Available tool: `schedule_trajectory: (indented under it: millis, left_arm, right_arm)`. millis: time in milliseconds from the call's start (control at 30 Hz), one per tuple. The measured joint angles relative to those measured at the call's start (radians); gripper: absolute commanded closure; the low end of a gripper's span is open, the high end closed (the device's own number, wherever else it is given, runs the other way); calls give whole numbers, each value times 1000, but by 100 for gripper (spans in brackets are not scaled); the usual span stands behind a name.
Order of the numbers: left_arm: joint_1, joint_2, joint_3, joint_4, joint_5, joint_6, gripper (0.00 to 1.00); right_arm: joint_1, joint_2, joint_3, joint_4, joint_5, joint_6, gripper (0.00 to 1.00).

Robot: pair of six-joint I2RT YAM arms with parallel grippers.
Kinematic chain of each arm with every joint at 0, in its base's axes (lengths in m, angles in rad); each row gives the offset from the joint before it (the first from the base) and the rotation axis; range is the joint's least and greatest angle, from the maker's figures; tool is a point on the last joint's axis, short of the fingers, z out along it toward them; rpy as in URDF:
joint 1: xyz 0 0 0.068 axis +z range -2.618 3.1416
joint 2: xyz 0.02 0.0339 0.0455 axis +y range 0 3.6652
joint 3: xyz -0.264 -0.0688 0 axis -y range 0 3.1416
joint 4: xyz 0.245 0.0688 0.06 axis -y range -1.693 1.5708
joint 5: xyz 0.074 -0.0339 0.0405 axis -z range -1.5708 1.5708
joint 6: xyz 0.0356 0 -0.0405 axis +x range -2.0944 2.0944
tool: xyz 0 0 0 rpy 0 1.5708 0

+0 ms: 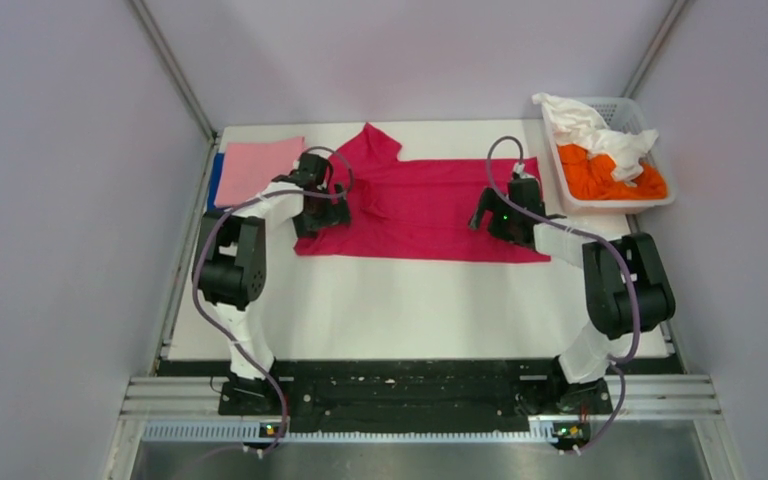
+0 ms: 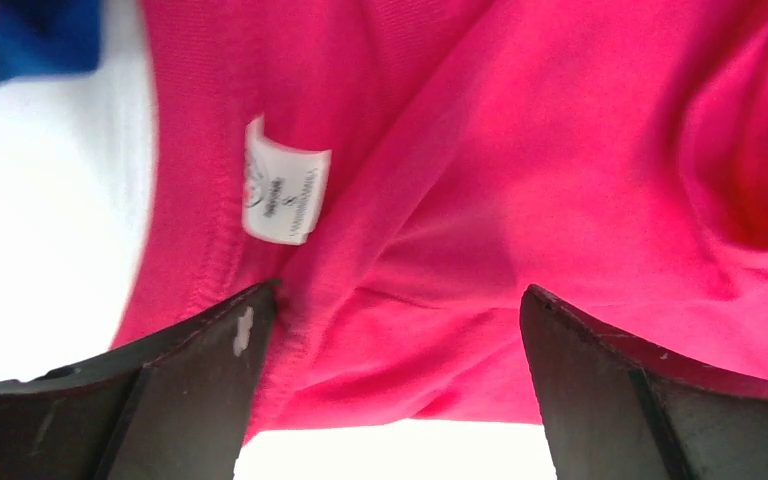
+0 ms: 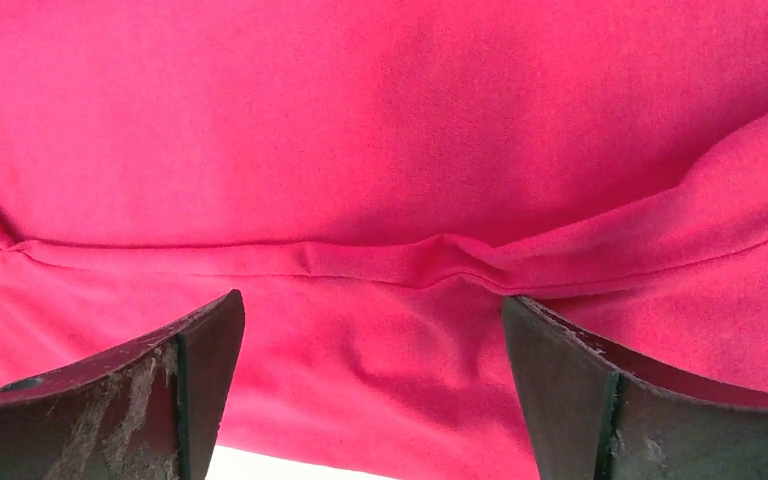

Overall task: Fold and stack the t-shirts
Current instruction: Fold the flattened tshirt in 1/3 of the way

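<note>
The magenta-red t-shirt (image 1: 415, 205) lies spread across the middle of the white table, one sleeve pointing to the back. My left gripper (image 1: 318, 205) is open over its left end, by the collar; the neck label (image 2: 285, 195) shows in the left wrist view just above my gripper (image 2: 400, 305). My right gripper (image 1: 492, 212) is open over the shirt's right part, above a seam (image 3: 380, 262), with cloth between the fingers (image 3: 375, 310). A folded light pink shirt (image 1: 260, 165) lies on a royal blue shirt (image 1: 217, 180) at the back left. The orange shirt (image 1: 610, 175) and white shirt (image 1: 590, 125) are in the basket.
The white slotted basket (image 1: 660, 200) stands at the back right corner. Walls close the table on the left, back and right. The table's front strip (image 1: 410, 310) is bare white. Both arm bases stand at the near edge.
</note>
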Motion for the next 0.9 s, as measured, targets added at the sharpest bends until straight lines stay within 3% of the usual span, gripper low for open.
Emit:
schedule_trajectory:
  millis: [200, 533, 700, 800, 900]
  left_arm:
    - [22, -159, -232, 54, -62, -40, 2]
    - [10, -577, -672, 91, -37, -191, 1]
    - [-59, -830, -803, -121, -32, -313, 1]
    - [-84, -950, -800, -246, -39, -355, 1]
    - [-85, -1037, -739, -335, -81, -372, 1]
  right_arm:
    - [0, -132, -142, 0, 21, 31, 1]
    - [0, -527, -393, -239, 29, 69, 1]
    - [2, -714, -423, -401, 38, 68, 1]
    - [37, -755, -394, -446, 53, 51, 1]
    - [151, -735, -325, -455, 94, -2, 1]
